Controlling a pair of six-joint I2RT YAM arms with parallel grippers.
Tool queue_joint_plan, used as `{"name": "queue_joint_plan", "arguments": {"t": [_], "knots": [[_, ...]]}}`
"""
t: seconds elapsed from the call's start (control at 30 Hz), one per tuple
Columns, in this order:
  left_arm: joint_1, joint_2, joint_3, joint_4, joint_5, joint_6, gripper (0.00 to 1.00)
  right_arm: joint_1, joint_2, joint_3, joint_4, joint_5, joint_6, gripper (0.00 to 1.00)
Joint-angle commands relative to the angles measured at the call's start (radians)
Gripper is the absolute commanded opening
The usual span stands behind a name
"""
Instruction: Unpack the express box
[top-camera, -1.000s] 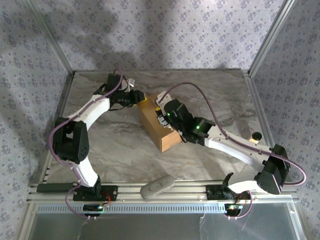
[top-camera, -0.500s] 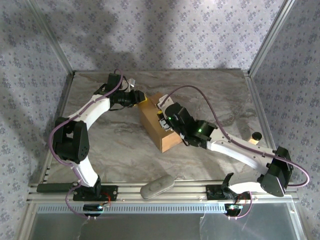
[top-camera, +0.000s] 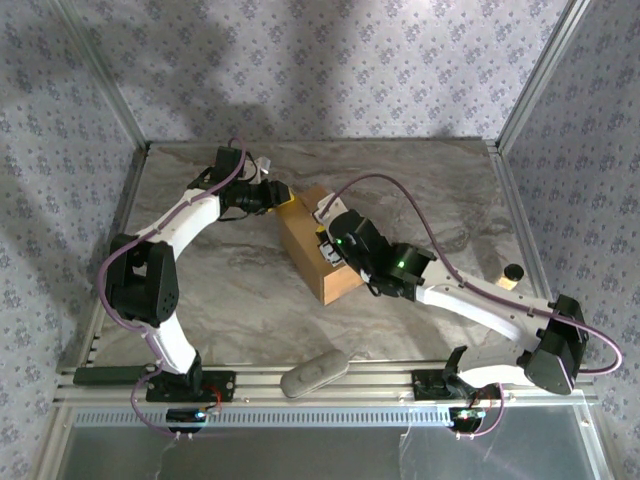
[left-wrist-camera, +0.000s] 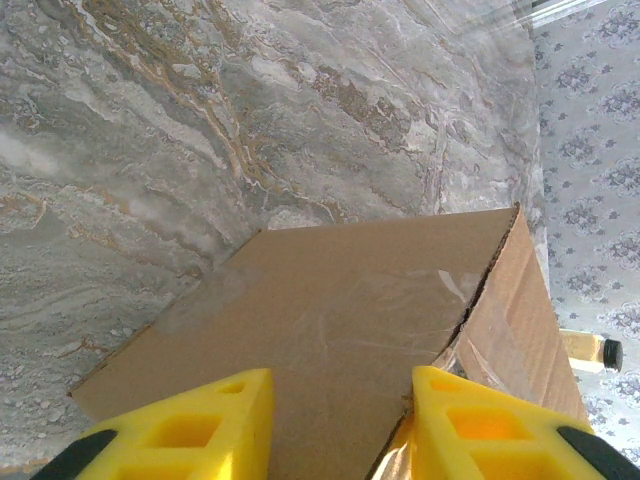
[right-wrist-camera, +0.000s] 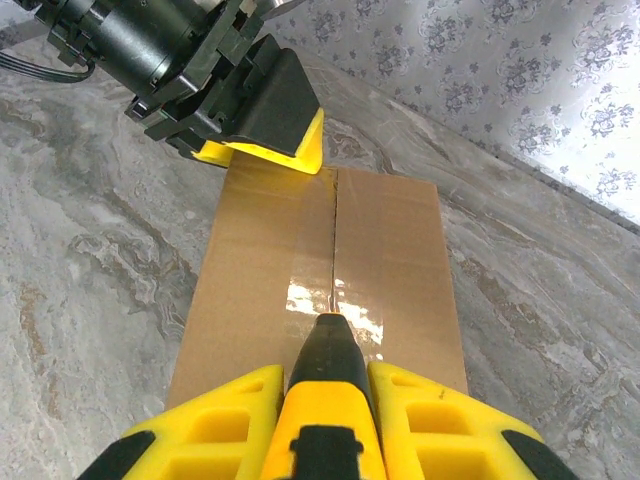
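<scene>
The express box (top-camera: 303, 243) is a brown cardboard carton lying on the marble table, with its flaps closed and clear tape along the seam (right-wrist-camera: 335, 240). My right gripper (top-camera: 334, 247) (right-wrist-camera: 325, 395) is shut on a yellow and black utility knife (right-wrist-camera: 327, 385). The knife's black tip rests on the glossy tape at the seam. My left gripper (top-camera: 281, 198) (left-wrist-camera: 340, 420) stands open over the box's far end. One yellow finger (left-wrist-camera: 190, 425) lies over the flap and the other finger (left-wrist-camera: 490, 420) at the seam edge. The right wrist view also takes in the left gripper (right-wrist-camera: 262, 150) at the box's far end.
A grey oblong object (top-camera: 314, 372) lies on the front rail between the arm bases. A small bottle with a black cap (top-camera: 510, 275) (left-wrist-camera: 590, 350) sits on the table to the right. Aluminium frame posts and patterned walls bound the table.
My right gripper has drawn the knife a little way back along the seam toward the near end of the box. The left arm has not moved.
</scene>
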Motion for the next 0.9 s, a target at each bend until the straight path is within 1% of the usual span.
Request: {"name": "queue_joint_plan", "arguments": {"t": [0.0,0.17,0.27,0.4,0.47,0.87], "knots": [[0.022,0.094,-0.035,-0.139,-0.239,-0.028,0.35,0.036,-0.031,-0.012,-0.159,-0.065,0.015,0.0],[0.017,0.074,-0.043,-0.11,-0.217,-0.015,0.35,0.038,-0.028,-0.012,-0.143,-0.071,0.02,0.0],[0.004,0.04,-0.039,-0.089,-0.208,0.007,0.37,0.036,-0.017,-0.001,-0.117,-0.078,0.017,0.0],[-0.023,-0.007,-0.011,-0.086,-0.203,0.033,0.49,0.028,0.018,0.036,-0.115,-0.08,0.014,0.0],[-0.032,-0.017,0.005,-0.096,-0.199,0.04,0.52,0.029,0.027,0.05,-0.111,-0.082,0.012,0.0],[-0.075,-0.027,0.056,-0.13,-0.178,0.041,0.53,0.02,0.043,0.067,-0.099,-0.081,0.014,0.0]]}}
